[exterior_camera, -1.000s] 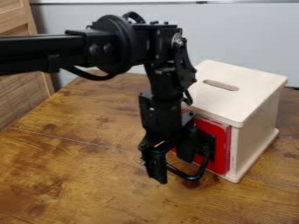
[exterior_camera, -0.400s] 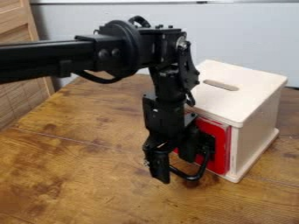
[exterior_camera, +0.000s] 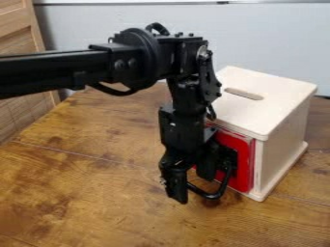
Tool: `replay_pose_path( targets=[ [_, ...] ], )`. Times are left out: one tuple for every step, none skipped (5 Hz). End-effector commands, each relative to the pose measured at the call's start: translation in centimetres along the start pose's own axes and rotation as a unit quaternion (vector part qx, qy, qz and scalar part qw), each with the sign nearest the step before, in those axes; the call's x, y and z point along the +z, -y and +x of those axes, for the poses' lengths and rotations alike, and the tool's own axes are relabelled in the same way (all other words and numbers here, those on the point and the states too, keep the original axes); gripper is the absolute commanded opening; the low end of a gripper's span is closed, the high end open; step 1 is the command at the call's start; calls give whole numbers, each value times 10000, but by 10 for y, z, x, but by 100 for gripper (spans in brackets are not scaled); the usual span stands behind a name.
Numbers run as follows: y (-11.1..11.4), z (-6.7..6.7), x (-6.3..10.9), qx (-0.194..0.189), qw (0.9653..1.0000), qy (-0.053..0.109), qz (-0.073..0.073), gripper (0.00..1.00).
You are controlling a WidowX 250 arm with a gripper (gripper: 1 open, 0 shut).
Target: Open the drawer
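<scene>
Approach step judged; black gripper point(exterior_camera: 188, 188), jaws spread, hangs at red-fronted drawer's point(exterior_camera: 237, 154) black wire loop handle point(exterior_camera: 217, 183); closing on loop needed next.

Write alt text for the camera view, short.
A black robot arm reaches down with its open hand at the black wire loop handle of a red-fronted drawer. The drawer sits in a pale wooden box with a top slot, on a wooden table.

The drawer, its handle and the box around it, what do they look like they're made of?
Drawer: the front is glossy red, maybe painted wood or plastic; hard to tell. Handle: a thin black loop, seemingly bent wire or metal rod. Box: pale, matte, smooth unpainted wood, likely plywood. Table: worn brown wood with visible grain.
</scene>
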State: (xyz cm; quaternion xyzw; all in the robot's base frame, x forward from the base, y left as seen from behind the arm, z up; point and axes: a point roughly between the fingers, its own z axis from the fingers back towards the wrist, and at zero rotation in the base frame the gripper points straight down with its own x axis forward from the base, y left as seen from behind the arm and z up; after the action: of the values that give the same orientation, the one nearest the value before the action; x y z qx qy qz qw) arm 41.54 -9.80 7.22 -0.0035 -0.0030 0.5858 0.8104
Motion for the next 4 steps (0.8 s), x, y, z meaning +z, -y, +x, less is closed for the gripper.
replay_pose_path(
  targets=[
    [6,5,24,50,9994,111,-330,100],
    [4,11,22,166,9993,161,-310,100],
    [1,11,21,179,9993,153,-300,0],
    [-2,11,20,188,9993,145,-290,0]
  ],
)
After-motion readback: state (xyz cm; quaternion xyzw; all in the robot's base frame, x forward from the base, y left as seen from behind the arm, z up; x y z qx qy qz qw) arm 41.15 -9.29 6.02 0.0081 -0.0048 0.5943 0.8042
